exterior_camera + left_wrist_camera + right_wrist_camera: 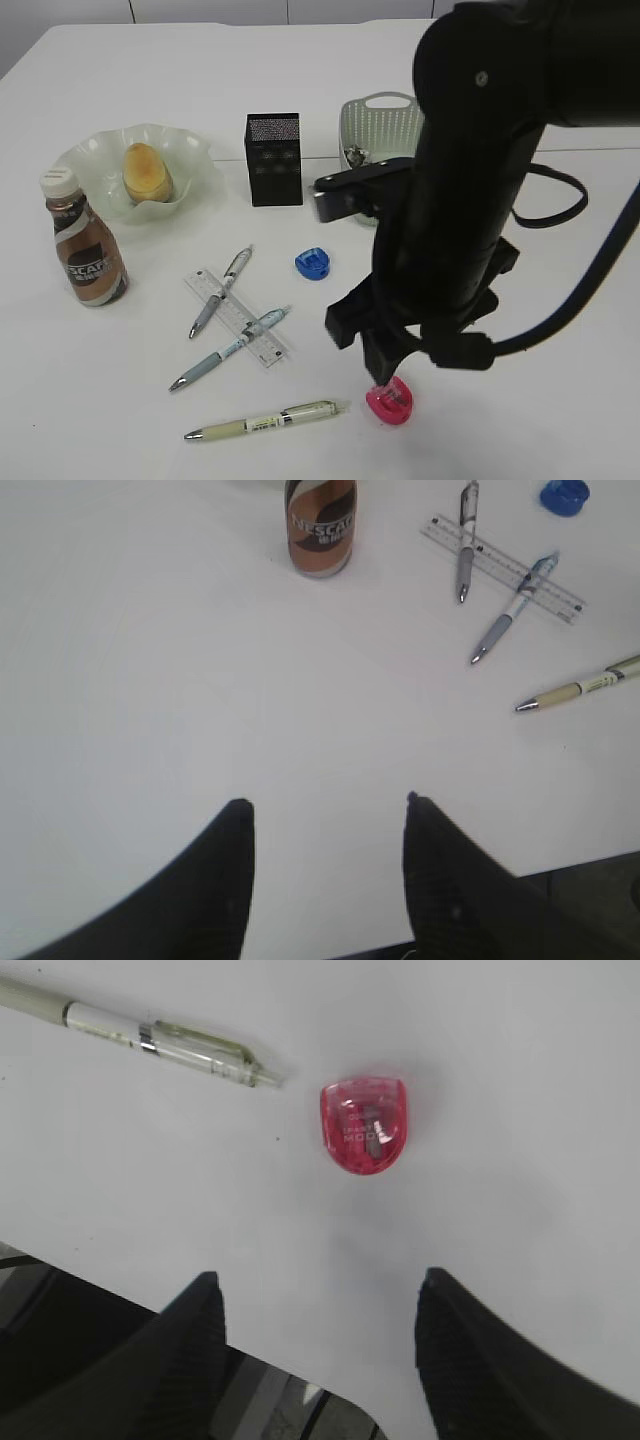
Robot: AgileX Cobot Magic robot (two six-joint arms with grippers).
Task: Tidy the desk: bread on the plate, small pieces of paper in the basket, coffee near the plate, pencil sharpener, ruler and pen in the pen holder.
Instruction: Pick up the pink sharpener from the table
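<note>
Bare desk (pixel 480 1200) lies between the right gripper (pixel 320 1305) and the pink sharpener (pixel 365 1125) ahead; a pen (pixel 160 1038) lies off to its left.

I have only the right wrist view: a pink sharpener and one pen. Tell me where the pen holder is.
Observer: The pen holder stands at the back of the desk, between the plate and the basket.
Operator: Report any other sharpener.
Observer: A blue sharpener lies in front of the pen holder, right of the ruler.
Operator: Give me the left gripper's state.
Observer: The left gripper hovers open and empty over bare desk.
</note>
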